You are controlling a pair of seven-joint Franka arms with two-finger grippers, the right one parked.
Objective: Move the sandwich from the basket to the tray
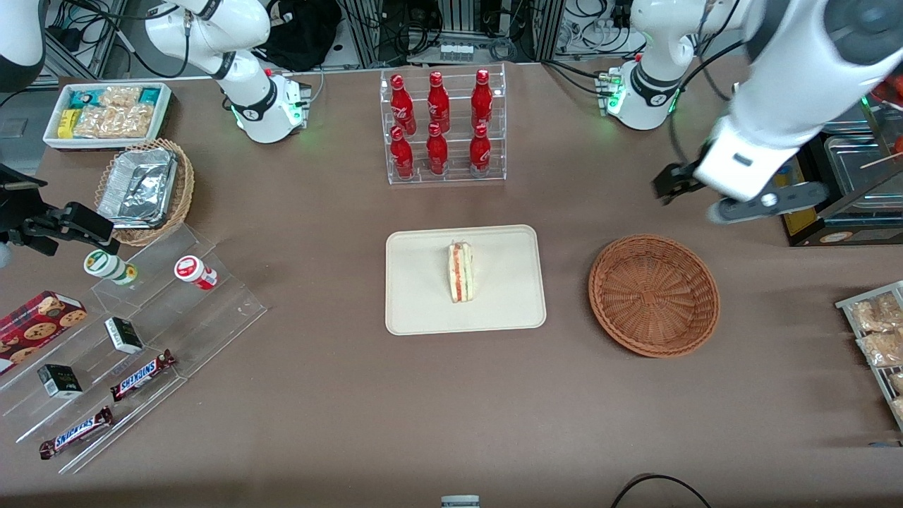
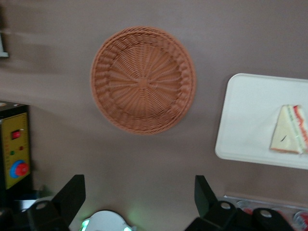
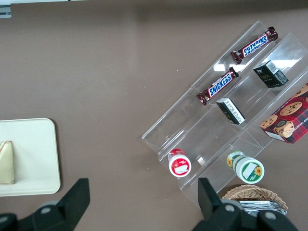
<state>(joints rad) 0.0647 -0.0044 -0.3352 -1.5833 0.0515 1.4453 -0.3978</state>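
Note:
The sandwich (image 1: 460, 271) lies on the cream tray (image 1: 423, 310) in the middle of the table, striped cut edge up. It also shows in the left wrist view (image 2: 288, 130) on the tray (image 2: 245, 120), and in the right wrist view (image 3: 6, 162). The reddish-brown basket (image 1: 654, 294) stands beside the tray toward the working arm's end, with nothing in it (image 2: 143, 79). My left gripper (image 1: 676, 182) hangs above the table, farther from the front camera than the basket. It is open wide and holds nothing (image 2: 139, 185).
A clear rack of red bottles (image 1: 444, 127) stands farther back than the tray. A stepped acrylic rack of snacks (image 1: 141, 331), a tan basket with foil (image 1: 144, 190) and a white bin (image 1: 106, 113) lie toward the parked arm's end. Snack packets (image 1: 878, 339) and a yellow-panelled box (image 2: 14, 149) lie toward the working arm's end.

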